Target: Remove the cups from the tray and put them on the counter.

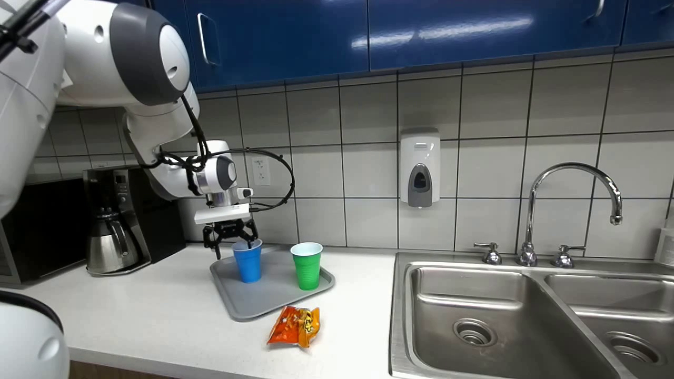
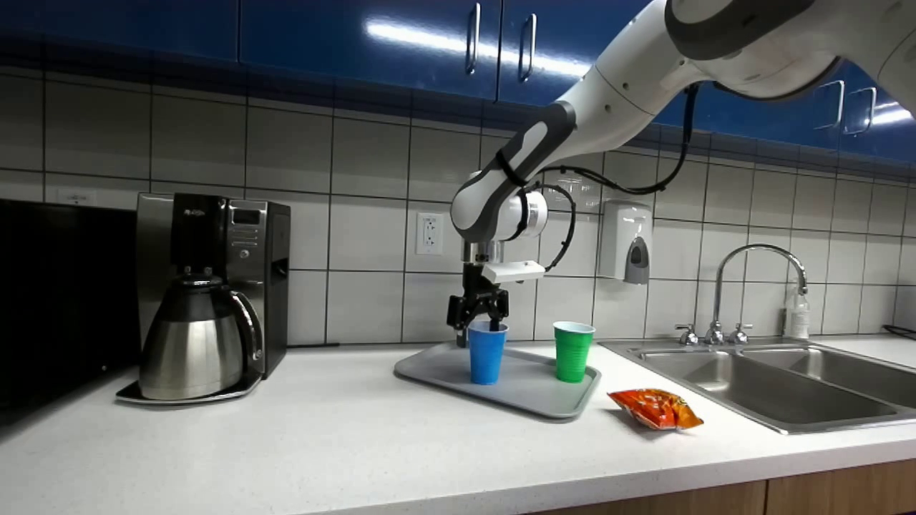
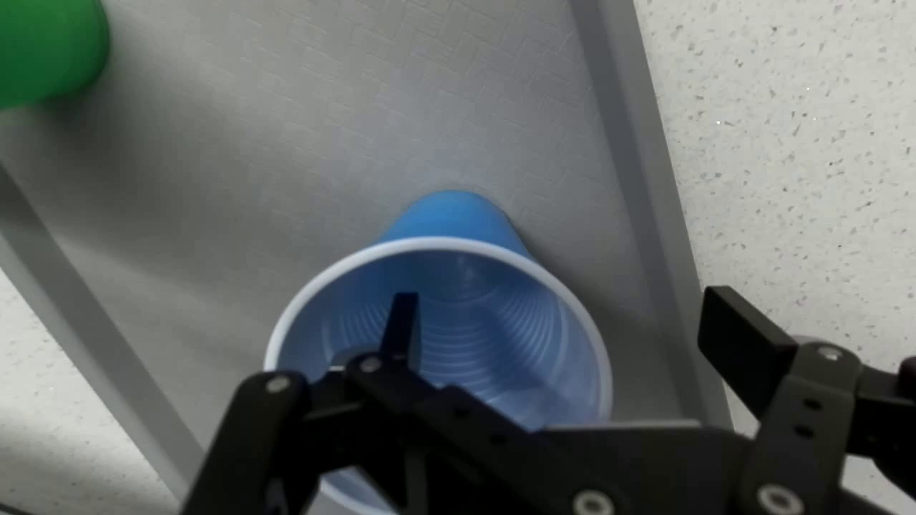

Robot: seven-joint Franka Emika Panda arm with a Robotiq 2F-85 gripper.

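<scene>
In an exterior view, the coffee maker (image 1: 118, 221) stands at the left on the desk (image 1: 152, 305), a steel pot (image 1: 108, 252) seated in it. To its right the claw (image 1: 233, 249) points down, spread wide, above the tray (image 1: 258, 302). One finger (image 3: 404, 329) dips into the mouth of the blue cup (image 1: 249, 265); the other finger (image 3: 744, 350) hangs outside, to the left of the cup in both exterior views. Whether the inner finger touches the cup's wall cannot be told. The blue cup stands upright on the tray. Right of it, well apart, the green cup (image 1: 307, 271) stands upright on the same tray. An orange bag (image 1: 295, 326) lies on the desk near the tray's edge, in front of the green cup. Farther right the dispenser (image 1: 419, 168) hangs on the tiles (image 1: 368, 173), then comes the sink (image 1: 400, 316) with its two basins, the tap (image 1: 529, 226) rising from its back edge.
</scene>
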